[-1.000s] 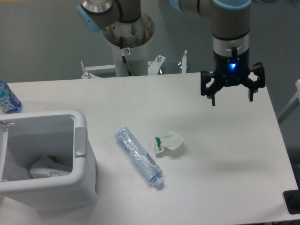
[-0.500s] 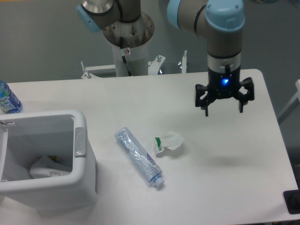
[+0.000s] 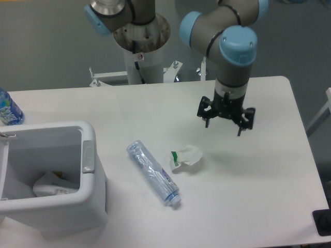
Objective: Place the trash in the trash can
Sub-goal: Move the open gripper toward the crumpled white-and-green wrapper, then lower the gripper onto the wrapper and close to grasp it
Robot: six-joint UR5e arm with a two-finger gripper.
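A white worktop (image 3: 155, 108) with rounded corners fills most of the view, set against a grey floor. At its far left edge stands an intact clear bottle with a blue label (image 3: 8, 108), partly cut off by the frame. Behind the worktop, a white pedestal (image 3: 145, 64) rises from a metal bracket base (image 3: 103, 78). A dark object (image 3: 321, 222) sits at the lower right corner.
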